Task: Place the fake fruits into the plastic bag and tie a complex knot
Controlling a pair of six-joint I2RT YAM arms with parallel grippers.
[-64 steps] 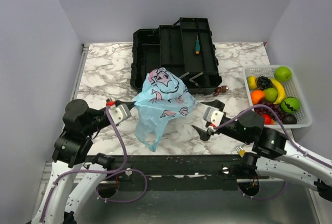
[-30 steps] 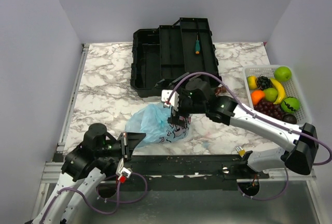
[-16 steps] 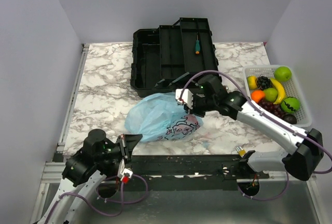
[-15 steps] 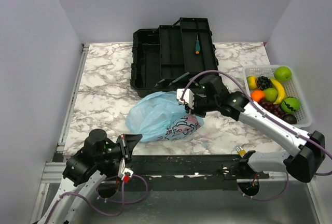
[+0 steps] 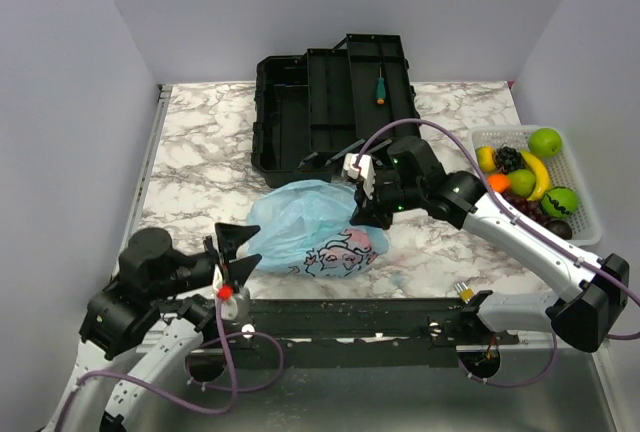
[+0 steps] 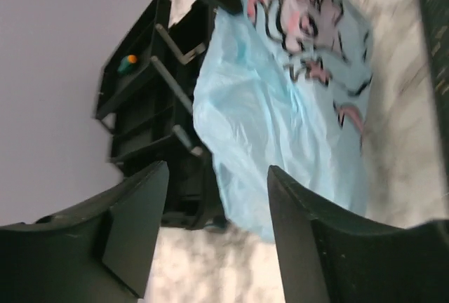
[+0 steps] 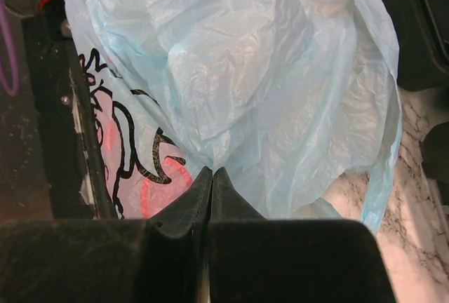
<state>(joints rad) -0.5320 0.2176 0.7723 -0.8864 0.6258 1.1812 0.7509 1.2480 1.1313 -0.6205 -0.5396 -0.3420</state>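
Observation:
The light-blue plastic bag (image 5: 305,237) with its pink and dark print hangs from my right gripper above the marble near the front edge. My right gripper (image 5: 358,218) is shut on a fold at the bag's right end; in the right wrist view its tips (image 7: 212,170) pinch gathered plastic of the bag (image 7: 245,71). My left gripper (image 5: 236,249) stands open just left of the bag, and its fingers (image 6: 133,233) frame the bag (image 6: 280,106) without touching it. The fake fruits (image 5: 523,183) lie in the basket at the right. No knot is in view.
A white mesh basket (image 5: 592,220) holds the fruits at the table's right edge. An open black toolbox (image 5: 335,107) with a green-handled screwdriver (image 5: 380,87) stands at the back, just behind the bag. Purple cables run along both arms.
My left gripper let go of the bag's left end, opened and is now nearer the front edge. My right gripper closed on the bag and shifted slightly left and down with it.

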